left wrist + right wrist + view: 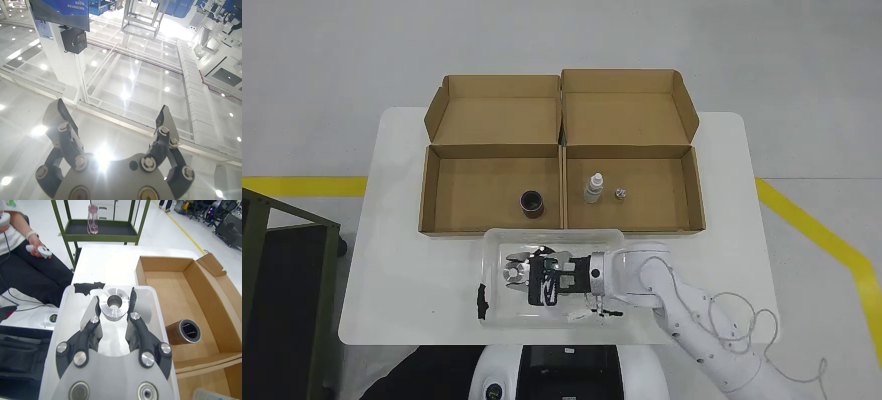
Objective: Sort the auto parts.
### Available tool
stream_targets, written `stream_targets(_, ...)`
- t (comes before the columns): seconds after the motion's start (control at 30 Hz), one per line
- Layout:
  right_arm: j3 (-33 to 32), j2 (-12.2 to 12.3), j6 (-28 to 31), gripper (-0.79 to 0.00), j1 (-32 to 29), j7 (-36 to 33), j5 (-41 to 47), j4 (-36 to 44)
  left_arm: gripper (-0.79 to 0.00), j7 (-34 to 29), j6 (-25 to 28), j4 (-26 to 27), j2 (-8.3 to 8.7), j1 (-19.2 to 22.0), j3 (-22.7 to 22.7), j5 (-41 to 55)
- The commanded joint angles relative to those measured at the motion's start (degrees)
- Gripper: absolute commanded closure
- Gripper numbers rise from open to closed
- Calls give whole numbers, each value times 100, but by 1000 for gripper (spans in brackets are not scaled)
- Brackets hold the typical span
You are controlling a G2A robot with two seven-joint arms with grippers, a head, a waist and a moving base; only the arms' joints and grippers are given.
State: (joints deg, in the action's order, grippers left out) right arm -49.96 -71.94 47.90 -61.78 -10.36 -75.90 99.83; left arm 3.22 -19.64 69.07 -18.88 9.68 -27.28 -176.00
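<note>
A silver metal bushing [121, 299] with a centre hole sits between the fingers of my right gripper [114, 294], above the white plastic bin [157, 306]. Both pads touch its sides, so the gripper is shut on it. From above, the same gripper [514, 272] and the bushing [512, 268] are at the left end of the bin [492, 240]. A dark cylindrical sleeve [184, 332] lies in the left cardboard box [442, 205]. My left gripper [112, 103] points up at the ceiling, open, with nothing between its fingers.
The right cardboard box [687, 205] holds a small white bottle [594, 187] and a small metal part [621, 191]. Both box lids stand open at the back. Black tape [481, 300] marks the bin's left rim. A green shelf cart [282, 290] stands left of the table.
</note>
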Motion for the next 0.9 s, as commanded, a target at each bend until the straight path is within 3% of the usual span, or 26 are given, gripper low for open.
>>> stream_targets(0.0, -191, 34, 24, 0, -83, 109, 237, 113, -785, 0, 0, 0, 0, 0, 0, 0)
stream_targets(0.43, -1216, 191, 106, 0, -424, 701, 1640, 527, -785, 0, 0, 0, 0, 0, 0, 0)
stream_targets(0.87, -1783, 284, 350, 0, -647, 951, 3111, 310, -785, 0, 0, 0, 0, 0, 0, 0)
